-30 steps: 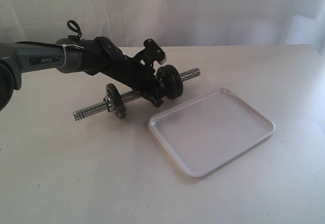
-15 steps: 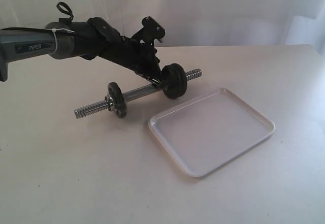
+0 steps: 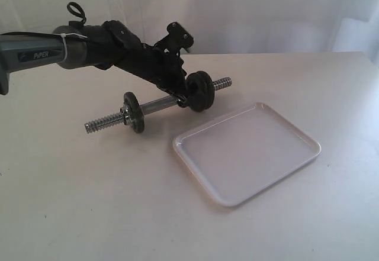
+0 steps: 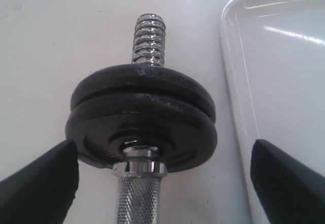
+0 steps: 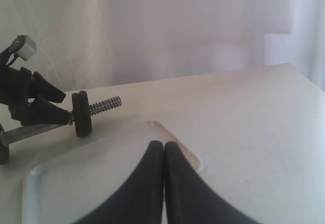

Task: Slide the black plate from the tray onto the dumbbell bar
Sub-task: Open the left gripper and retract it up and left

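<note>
The dumbbell bar (image 3: 157,103) lies on the table, chrome with threaded ends. One black disc (image 3: 133,112) sits near its left end. Two black discs (image 3: 199,91) sit pressed together near its right end, and which of them is the black plate I cannot tell. The white tray (image 3: 249,151) holds nothing. My left gripper (image 3: 182,99) is open, its fingers (image 4: 43,183) wide apart on either side of the knurled bar (image 4: 138,198), just short of the paired discs (image 4: 142,115). My right gripper (image 5: 163,150) is shut on nothing in front of the tray (image 5: 56,183); it is out of the exterior view.
The dumbbell (image 5: 81,115) shows far off in the right wrist view. A white curtain (image 3: 249,12) hangs behind the table. Bare tabletop (image 3: 89,196) spreads in front of the bar and the tray.
My left arm has lifted and the gripper has opened wider. The bar's left end has moved slightly back. The tray has stayed put.
</note>
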